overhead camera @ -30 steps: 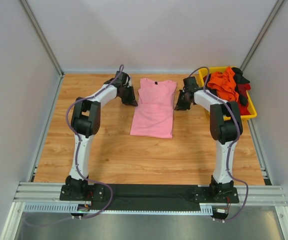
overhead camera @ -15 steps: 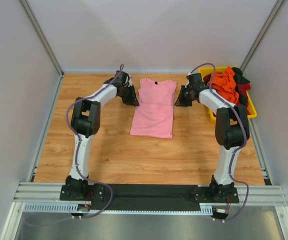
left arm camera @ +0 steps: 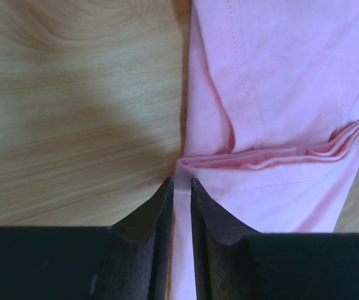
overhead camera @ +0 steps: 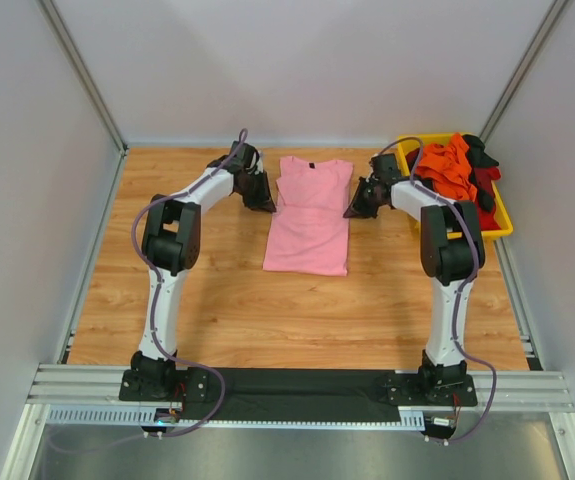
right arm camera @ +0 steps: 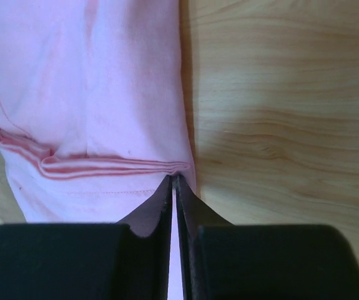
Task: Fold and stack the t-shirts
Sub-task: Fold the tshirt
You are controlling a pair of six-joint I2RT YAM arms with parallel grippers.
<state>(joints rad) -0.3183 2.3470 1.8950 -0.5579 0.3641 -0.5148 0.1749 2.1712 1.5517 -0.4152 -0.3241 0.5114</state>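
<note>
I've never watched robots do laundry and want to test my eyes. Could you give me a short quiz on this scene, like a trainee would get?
1. Pick one: the clothes heaped in the yellow bin are A) orange, red and black; B) blue and green; C) all white.
2. True or false: the pink t-shirt lies inside the yellow bin.
3. Fill in: the left gripper and the right gripper each pinch the pink t-shirt at a side ____.

Key
1. A.
2. False: it lies spread on the wooden table.
3. Edge, next to a crosswise fold in the cloth.
</note>
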